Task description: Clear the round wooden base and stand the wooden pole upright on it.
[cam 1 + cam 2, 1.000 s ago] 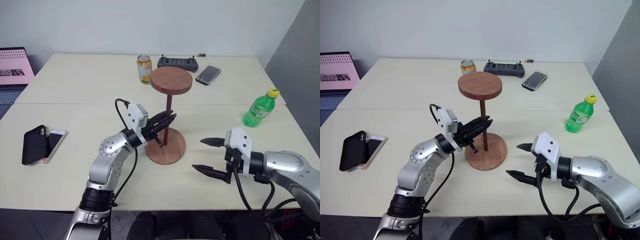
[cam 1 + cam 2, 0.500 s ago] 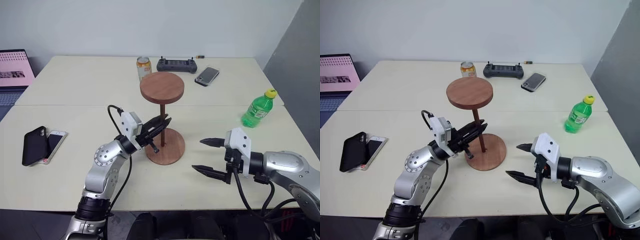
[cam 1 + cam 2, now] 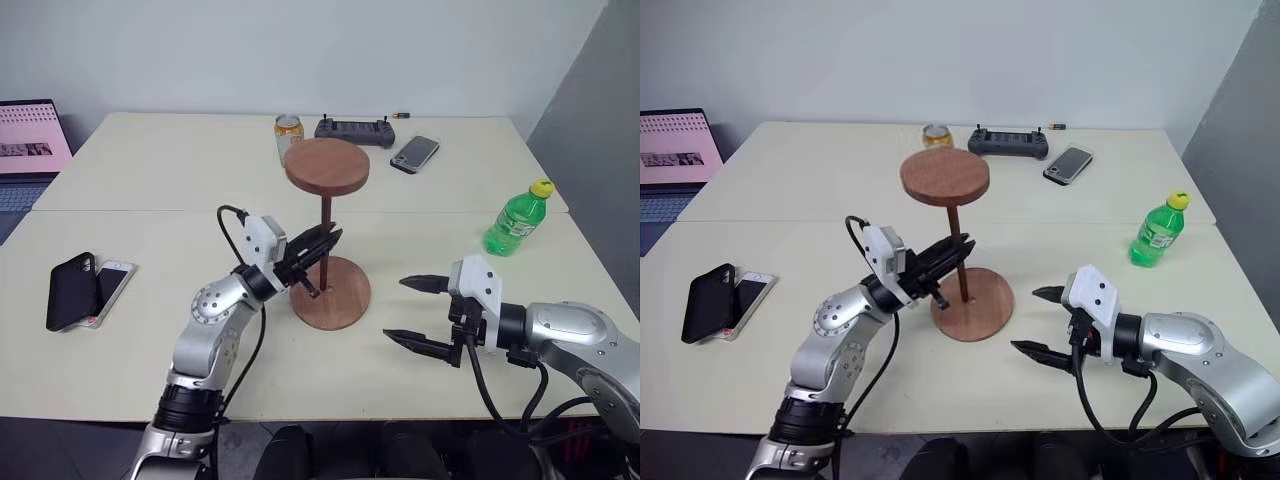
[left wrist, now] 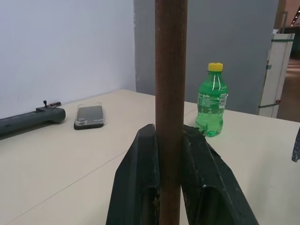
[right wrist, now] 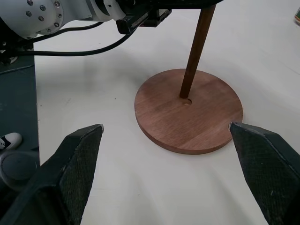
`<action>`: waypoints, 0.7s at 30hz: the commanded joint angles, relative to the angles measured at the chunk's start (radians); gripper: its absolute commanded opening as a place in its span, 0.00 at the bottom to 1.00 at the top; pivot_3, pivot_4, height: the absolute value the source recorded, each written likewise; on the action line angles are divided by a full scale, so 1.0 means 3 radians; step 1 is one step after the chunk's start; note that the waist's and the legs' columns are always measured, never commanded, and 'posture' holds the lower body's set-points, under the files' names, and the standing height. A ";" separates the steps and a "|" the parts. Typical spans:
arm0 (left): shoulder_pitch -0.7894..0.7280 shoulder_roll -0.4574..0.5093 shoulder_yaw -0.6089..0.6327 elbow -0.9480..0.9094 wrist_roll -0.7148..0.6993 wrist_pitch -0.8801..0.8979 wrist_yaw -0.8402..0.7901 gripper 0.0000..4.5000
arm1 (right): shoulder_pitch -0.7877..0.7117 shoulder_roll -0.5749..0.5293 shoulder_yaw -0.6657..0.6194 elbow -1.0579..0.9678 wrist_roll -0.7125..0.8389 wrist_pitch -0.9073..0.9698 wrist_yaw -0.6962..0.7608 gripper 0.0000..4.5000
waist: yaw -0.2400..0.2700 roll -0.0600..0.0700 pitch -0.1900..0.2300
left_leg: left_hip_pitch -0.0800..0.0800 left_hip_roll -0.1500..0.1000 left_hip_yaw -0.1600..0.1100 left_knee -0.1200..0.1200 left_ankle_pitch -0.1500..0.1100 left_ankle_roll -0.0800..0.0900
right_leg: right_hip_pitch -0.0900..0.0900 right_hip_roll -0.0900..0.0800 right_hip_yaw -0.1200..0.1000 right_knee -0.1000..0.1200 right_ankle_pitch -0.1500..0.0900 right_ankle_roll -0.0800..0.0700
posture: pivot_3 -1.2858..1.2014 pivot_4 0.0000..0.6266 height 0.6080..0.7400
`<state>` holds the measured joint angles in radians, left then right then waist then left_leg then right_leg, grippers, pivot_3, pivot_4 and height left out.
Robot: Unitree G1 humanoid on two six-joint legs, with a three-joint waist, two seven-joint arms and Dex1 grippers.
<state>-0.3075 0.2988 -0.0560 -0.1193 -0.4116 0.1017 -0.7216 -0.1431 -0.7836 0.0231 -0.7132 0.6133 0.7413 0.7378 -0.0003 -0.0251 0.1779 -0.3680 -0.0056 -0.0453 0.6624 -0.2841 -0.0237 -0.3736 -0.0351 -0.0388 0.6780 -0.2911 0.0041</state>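
The fingers of the left gripper (image 3: 318,243) are clamped on the wooden pole (image 3: 326,233), which stands near-upright, its foot at the centre hole of the round wooden base (image 5: 188,110) mid-worktop, while the right gripper (image 3: 415,311) waits spread wide just beside the base.

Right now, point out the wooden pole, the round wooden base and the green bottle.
wooden pole (image 3: 326,212), left eye view, bare shaft above the claw.
round wooden base (image 5: 201,126), right wrist view, flat top beside the centre hole.
green bottle (image 3: 1156,234), right eye view, its label.
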 commanded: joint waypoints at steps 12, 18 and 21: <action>-0.0023 -0.0138 -0.0100 -0.0066 0.0173 -0.0166 0.0061 0.06 | -0.0045 -0.0024 -0.0039 -0.0063 -0.0011 -0.0095 0.0052 1.00 | 0.0006 -0.0003 0.0002 | -0.0003 0.0000 -0.0001 0.0000 0.0000 0.0000 | -0.0001 -0.0001 -0.0001 -0.0002 0.0000 0.0000 | 0.52 0.24 1.00; 0.0005 -0.0192 -0.0100 -0.0025 0.0222 -0.0224 0.0092 0.06 | -0.0040 -0.0040 -0.0059 -0.0070 0.0001 -0.0087 0.0070 1.00 | 0.0006 -0.0004 0.0003 | -0.0004 0.0000 -0.0002 -0.0001 0.0000 0.0000 | -0.0001 -0.0001 -0.0002 -0.0004 0.0000 0.0001 | 0.52 0.24 1.00; 0.0014 -0.0218 -0.0106 -0.0025 0.0224 -0.0213 0.0100 0.06 | -0.0036 -0.0049 -0.0068 -0.0076 0.0008 -0.0080 0.0082 1.00 | 0.0007 -0.0004 0.0003 | -0.0005 0.0000 -0.0002 -0.0001 0.0000 0.0000 | -0.0001 -0.0001 -0.0002 -0.0006 0.0000 0.0001 | 0.52 0.24 1.00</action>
<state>-0.3086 0.2399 -0.0823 -0.1129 -0.3481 0.0539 -0.6950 -0.1447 -0.7882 0.0232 -0.7131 0.6102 0.7307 0.7577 0.0017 -0.0263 0.1789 -0.3697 -0.0057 -0.0460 0.6622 -0.2841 -0.0237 -0.3741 -0.0352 -0.0396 0.6762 -0.2911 0.0043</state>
